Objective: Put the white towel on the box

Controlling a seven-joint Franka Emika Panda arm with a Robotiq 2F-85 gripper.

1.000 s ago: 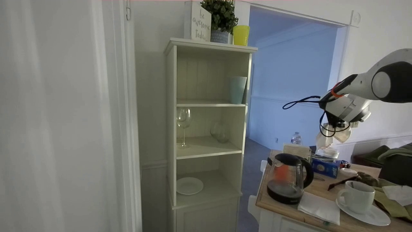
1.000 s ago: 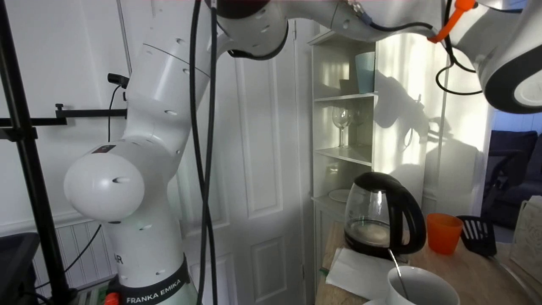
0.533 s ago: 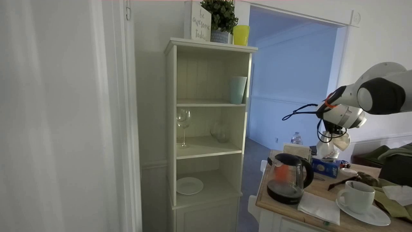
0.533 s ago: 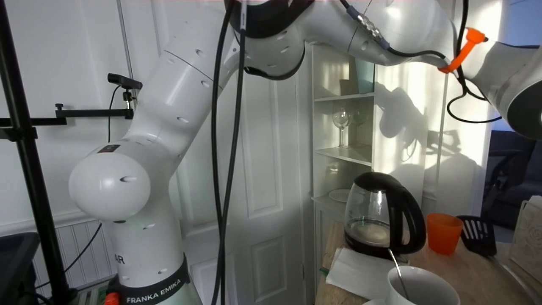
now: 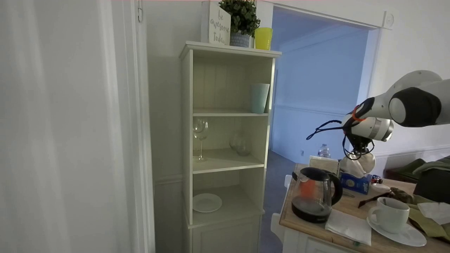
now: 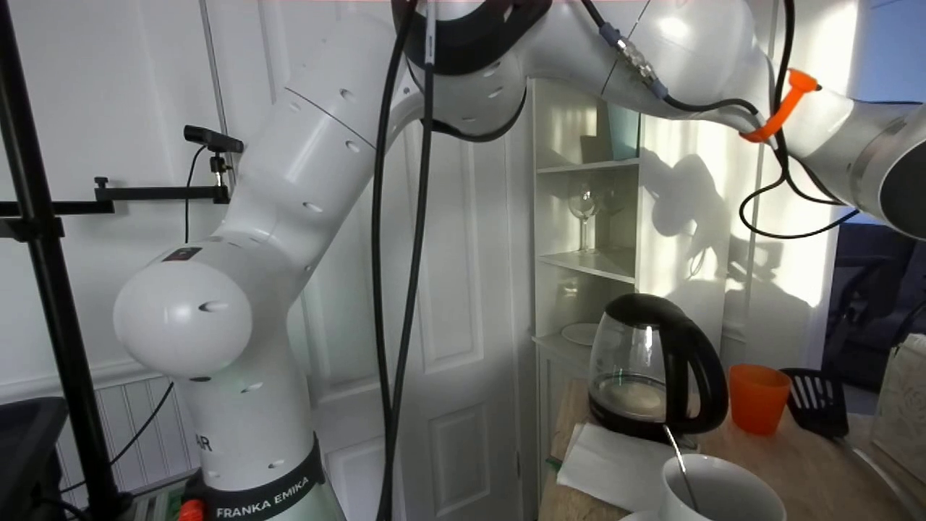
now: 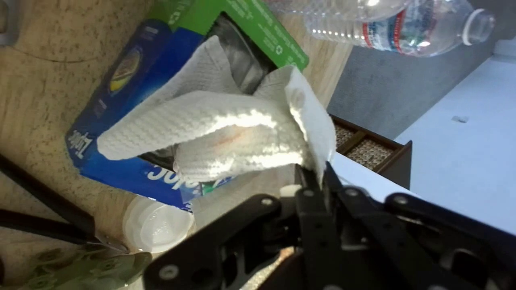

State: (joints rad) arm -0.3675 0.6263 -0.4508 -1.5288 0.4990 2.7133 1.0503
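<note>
My gripper [image 7: 316,175] is shut on the white towel [image 7: 242,149] by one end in the wrist view. The loose part of the towel spreads in folds over the open top of the blue and green box [image 7: 109,169]. In an exterior view the gripper [image 5: 360,149] points down above the blue box [image 5: 355,182]. There the bunched towel [image 5: 358,165] covers the box's upper edge. I cannot tell whether towel and box touch. In another exterior view the gripper, towel and box are out of view.
On the wooden table stand a kettle [image 5: 314,196], a white cup [image 5: 390,214] on a saucer, a folded white napkin [image 5: 349,226] and an orange cup [image 6: 758,398]. Plastic bottles [image 7: 399,28], a small white bowl [image 7: 157,225] and black-handled scissors [image 7: 60,209] lie near the box.
The arm has come down with the towel and tilted slightly. The towel hung higher above the box before; now it is bunched at the box's top. The gripper stays shut on it.
</note>
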